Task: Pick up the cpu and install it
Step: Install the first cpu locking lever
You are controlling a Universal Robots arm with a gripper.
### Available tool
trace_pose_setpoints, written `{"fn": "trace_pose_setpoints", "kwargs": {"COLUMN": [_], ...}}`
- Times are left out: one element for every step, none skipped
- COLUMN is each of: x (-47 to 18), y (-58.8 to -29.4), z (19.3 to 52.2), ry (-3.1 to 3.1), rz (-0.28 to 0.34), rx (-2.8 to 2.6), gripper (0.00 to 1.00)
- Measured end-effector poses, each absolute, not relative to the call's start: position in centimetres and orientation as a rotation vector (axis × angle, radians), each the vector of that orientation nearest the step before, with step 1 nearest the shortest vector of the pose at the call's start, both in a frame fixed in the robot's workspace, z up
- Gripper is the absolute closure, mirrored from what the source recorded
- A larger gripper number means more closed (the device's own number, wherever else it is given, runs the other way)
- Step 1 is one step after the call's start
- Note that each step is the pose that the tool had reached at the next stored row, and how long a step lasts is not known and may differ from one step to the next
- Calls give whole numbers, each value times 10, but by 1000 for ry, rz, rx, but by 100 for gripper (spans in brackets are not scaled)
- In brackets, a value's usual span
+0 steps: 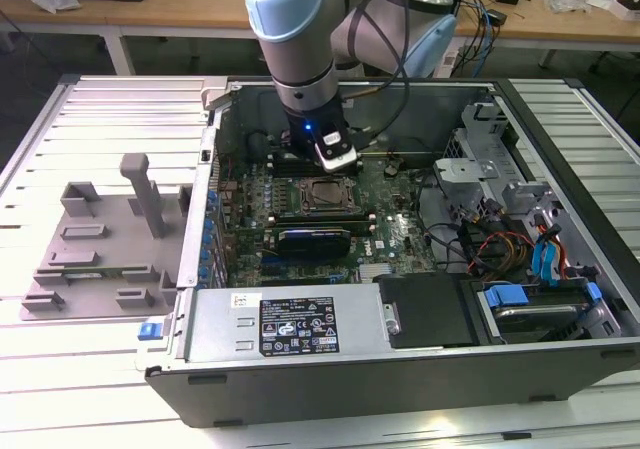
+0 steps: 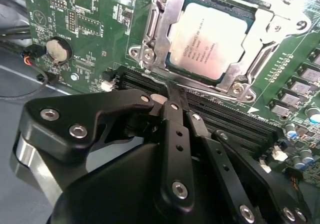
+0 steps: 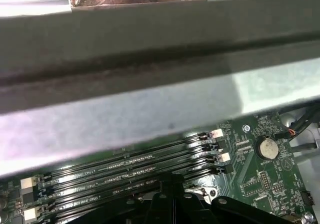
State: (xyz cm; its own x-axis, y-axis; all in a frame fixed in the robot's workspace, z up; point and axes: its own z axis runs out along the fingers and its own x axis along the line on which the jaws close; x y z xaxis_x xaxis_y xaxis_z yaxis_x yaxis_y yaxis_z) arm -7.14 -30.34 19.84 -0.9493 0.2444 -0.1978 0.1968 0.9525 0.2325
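Note:
The cpu (image 2: 215,42), a flat square chip with a silvery top, lies seated in the socket under the metal socket frame (image 2: 150,29) on the green motherboard. In the exterior view the cpu (image 1: 322,195) sits in the middle of the open computer case. My gripper (image 2: 171,92) is shut, its black fingers pressed together into one narrow tip. That tip rests at the socket frame's edge, beside a thin metal lever, between the socket and the memory slots (image 2: 240,124). The gripper (image 1: 335,161) hangs just behind the socket. Nothing shows between the fingers.
A grey plastic tray (image 1: 100,239) with raised blocks lies on the slatted table at the exterior view's left. The case holds a power supply (image 1: 290,324), a drive cage (image 1: 490,159) and loose cables (image 1: 480,239). A coin battery (image 3: 265,147) sits near the memory slots (image 3: 125,164).

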Motion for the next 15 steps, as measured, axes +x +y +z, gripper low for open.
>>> {"fn": "trace_pose_setpoints", "kwargs": {"x": [-72, -73, -74, -74, -74, -75, -75, -75, -74, -74, -74, -74, -74, -74, -74], "y": [-304, -305, -306, -306, -307, -307, -307, -307, -307, -307, -307, -307, -307, -307, -307], "z": [198, 196, 195, 195, 194, 193, 193, 193, 193, 193, 193, 196, 199, 202, 206], "ry": [2872, 2866, 2861, 2858, 2855, 2853, 2852, 2851, 2850, 2848, 2847, 2847, 2848, 2848, 2849], "rz": [310, 311, 311, 311, 312, 312, 312, 319, 344, 379, 386, 385, 381, 372, 357], "rx": [328, 326, 325, 324, 324, 323, 323, 324, 327, 332, 333, 333, 332, 331, 329], "gripper": [89, 89, 89, 89, 89, 89, 89, 89, 89, 89, 89, 89, 89, 89, 89]}}
